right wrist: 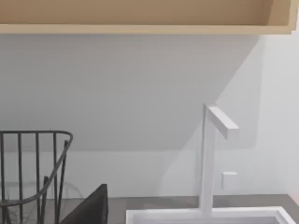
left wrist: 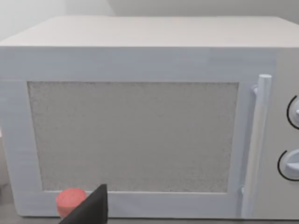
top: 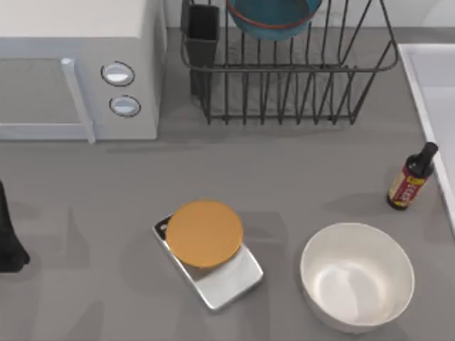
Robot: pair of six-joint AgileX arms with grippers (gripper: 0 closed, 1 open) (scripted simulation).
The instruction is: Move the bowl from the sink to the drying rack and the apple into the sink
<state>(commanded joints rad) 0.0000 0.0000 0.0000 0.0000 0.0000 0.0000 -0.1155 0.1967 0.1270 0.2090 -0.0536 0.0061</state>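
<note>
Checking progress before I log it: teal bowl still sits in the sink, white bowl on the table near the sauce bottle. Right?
Not quite. The top view shows the teal bowl in the drying rack, not in the sink at the table's right edge. The rest holds: the white bowl stands on the table near the sauce bottle.

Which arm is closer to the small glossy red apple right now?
Left. The left gripper sits right by the apple, before the white microwave. The right gripper faces the pale sink and its faucet, beside the dark wire drying rack, across the table.
</note>
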